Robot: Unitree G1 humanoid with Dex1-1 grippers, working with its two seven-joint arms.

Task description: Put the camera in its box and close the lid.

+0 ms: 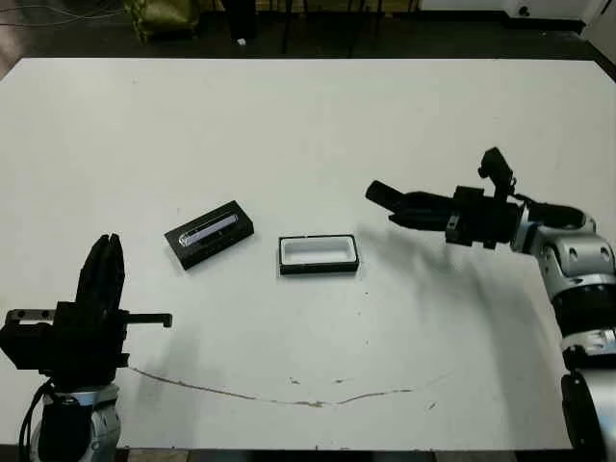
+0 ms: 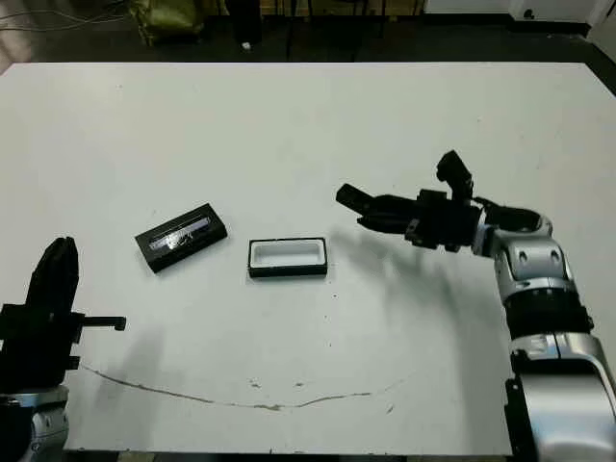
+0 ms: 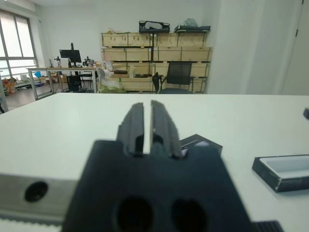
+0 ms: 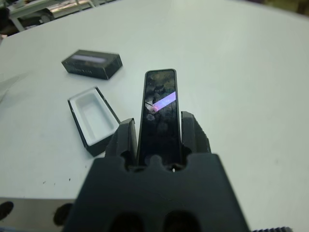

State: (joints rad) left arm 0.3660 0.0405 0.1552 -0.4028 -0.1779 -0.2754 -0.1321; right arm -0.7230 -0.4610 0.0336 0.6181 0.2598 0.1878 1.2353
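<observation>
Right wrist view shows the right tool gripping the camera, right of the open box. The left tool is closed and empty, near the lid.

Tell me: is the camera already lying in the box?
No, the right gripper holds the camera above the table; the box sits empty.

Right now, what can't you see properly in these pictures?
- Lower part of the camera: right wrist view, hidden between the right gripper jaws.
- Most of the lid: left wrist view, behind the left gripper body.
- Far end of the box: left wrist view, cut off by the picture edge.
- Marks on the lid's silvery strip: head views, too small.
</observation>
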